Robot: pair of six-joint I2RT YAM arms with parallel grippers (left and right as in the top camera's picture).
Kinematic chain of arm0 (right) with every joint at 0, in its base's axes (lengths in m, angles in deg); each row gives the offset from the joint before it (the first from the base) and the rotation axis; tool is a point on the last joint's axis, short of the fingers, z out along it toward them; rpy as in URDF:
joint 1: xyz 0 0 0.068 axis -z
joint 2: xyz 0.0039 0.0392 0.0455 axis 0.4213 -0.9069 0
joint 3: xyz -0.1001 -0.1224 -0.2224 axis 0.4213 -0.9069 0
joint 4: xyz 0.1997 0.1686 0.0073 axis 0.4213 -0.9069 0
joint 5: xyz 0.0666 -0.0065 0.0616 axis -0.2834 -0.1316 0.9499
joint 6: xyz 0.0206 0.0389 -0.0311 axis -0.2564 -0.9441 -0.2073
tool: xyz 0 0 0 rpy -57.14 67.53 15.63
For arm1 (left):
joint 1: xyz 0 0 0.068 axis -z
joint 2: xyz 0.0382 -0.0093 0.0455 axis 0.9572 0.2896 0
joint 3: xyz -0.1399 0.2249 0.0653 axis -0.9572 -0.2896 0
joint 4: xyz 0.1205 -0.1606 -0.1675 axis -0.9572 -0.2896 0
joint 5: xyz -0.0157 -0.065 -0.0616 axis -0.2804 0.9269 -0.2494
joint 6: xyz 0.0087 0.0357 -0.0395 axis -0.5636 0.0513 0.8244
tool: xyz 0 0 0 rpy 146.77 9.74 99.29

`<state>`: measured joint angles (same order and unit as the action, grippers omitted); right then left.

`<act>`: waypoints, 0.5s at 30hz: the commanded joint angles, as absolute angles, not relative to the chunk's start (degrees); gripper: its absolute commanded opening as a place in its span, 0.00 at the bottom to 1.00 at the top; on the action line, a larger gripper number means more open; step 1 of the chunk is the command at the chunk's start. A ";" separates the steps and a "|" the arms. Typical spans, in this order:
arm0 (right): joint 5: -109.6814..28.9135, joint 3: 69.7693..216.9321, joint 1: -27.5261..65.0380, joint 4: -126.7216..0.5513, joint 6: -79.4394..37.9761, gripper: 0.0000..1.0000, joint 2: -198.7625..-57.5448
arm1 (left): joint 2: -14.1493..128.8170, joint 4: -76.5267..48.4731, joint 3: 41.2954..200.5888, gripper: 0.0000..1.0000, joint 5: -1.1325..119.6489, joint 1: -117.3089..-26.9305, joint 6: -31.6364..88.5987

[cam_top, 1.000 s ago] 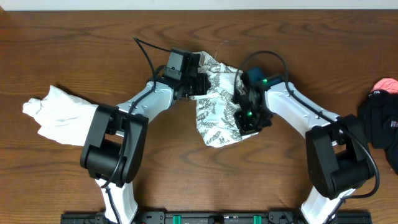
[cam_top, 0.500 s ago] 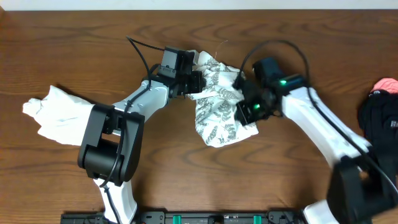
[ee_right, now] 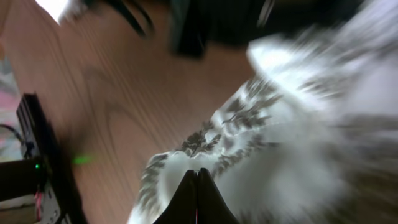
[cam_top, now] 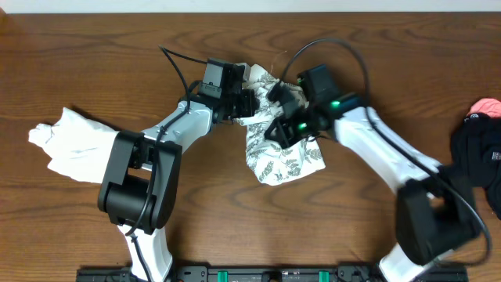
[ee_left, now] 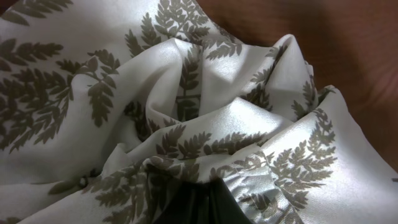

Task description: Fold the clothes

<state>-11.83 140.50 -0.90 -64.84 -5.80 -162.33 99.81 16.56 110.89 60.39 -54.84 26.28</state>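
Only our left claw (ee_left: 199, 202) pinches the fern-print garment (cam_top: 286, 160); its thin pinch could slip, collapsing the fold.

Bunched cream fern-print fabric garment (cam_top: 278, 160) lay centre; crumpled plain white fabric garment (cam_top: 74, 142) far left; black fabric garment (cam_top: 479, 153) right edge.

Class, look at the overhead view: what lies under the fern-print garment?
Bare wooden table shows all round the fern-print garment; its lower part lies on that wood. Anything beneath the crumpled folds is covered.
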 commanded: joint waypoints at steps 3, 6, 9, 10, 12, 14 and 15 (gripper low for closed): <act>-16.31 139.95 -2.06 -74.26 -10.68 0.01 -167.57 | 100.34 16.41 110.80 0.09 60.98 -54.95 25.50; -30.54 139.82 -0.93 -82.35 -13.06 0.01 -167.70 | 100.34 16.43 110.80 0.09 60.98 -54.95 25.50; -35.83 139.36 0.56 -83.60 -13.93 0.02 -167.68 | 100.34 16.43 110.80 0.09 60.98 -54.95 25.50; -35.67 139.25 1.39 -82.81 -13.96 0.02 -167.68 | 100.34 16.43 110.80 0.09 60.96 -54.95 25.48; -34.17 139.23 2.29 -81.46 -13.82 0.02 -167.68 | 100.34 16.43 110.80 0.08 60.81 -54.95 25.50; -30.54 139.23 2.79 -80.36 -10.92 0.02 -167.66 | 100.34 16.43 110.80 0.08 60.55 -54.95 25.48; -28.05 139.25 2.79 -80.34 -8.14 0.02 -167.64 | 100.34 16.45 110.80 0.09 60.55 -55.02 25.48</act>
<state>-27.83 140.13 1.87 -81.04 -11.70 -167.46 99.81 16.41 110.89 60.64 -54.84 26.28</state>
